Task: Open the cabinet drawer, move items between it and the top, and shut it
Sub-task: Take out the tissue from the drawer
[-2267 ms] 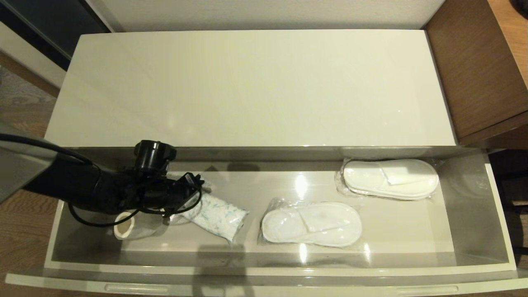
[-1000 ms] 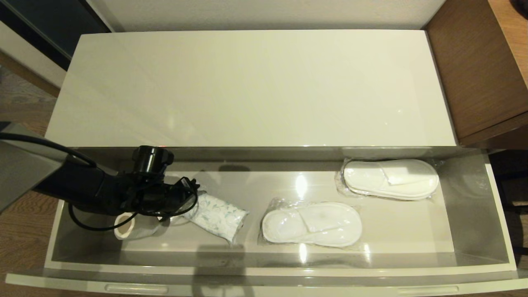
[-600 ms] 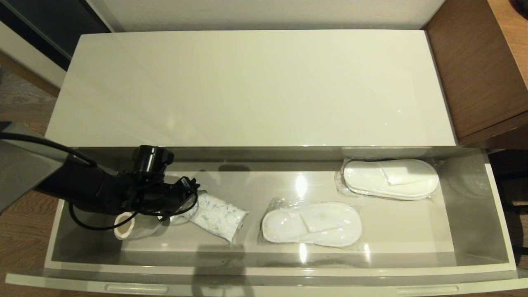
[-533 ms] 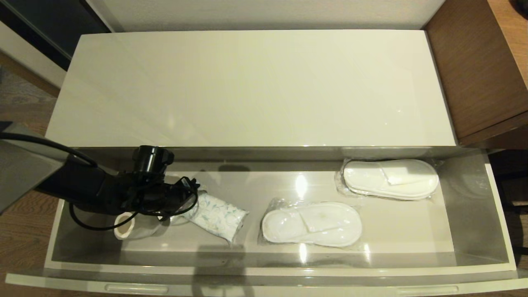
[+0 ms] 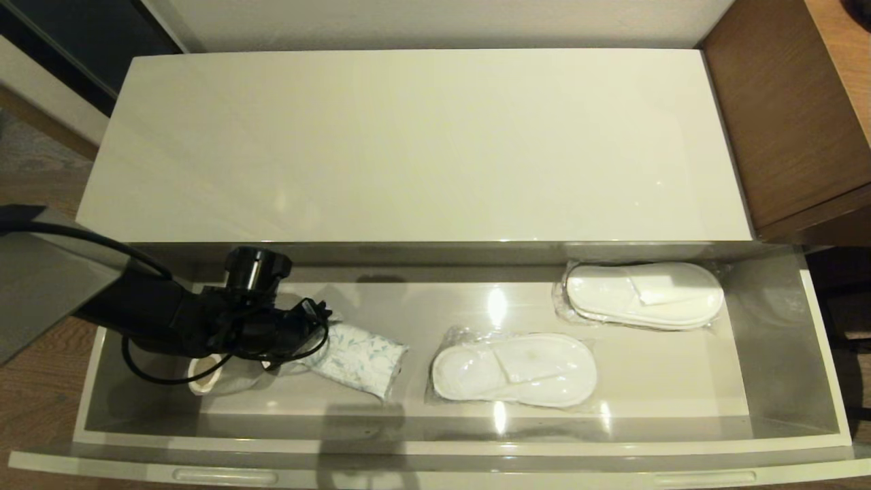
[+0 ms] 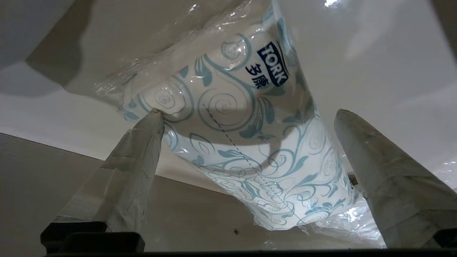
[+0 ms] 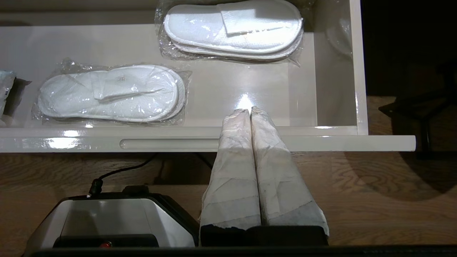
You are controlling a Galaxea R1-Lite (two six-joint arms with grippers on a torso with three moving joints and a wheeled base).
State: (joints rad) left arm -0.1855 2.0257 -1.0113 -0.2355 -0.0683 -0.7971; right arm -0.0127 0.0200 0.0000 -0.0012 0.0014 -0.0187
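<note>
Drawer [image 5: 782,381] pulled out; left gripper [image 6: 250,117] reaches into its left end, fingers [image 6: 121,178] spread wide around the tissue pack [image 6: 246,142], one tip touching the wrap, not clamped. Pack lies on the drawer floor beside a slipper pack [image 5: 514,369]. Right gripper [image 7: 250,112] hangs before the drawer front, fingers pressed together, holding nothing.

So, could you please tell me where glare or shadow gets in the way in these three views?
Head view: bright spots on the drawer floor near the slippers; the left arm shades the tissue pack. Left wrist view: a curved shadow crosses the pack's print; wrap glints. Right wrist view: one hot spot just past the right gripper.
</note>
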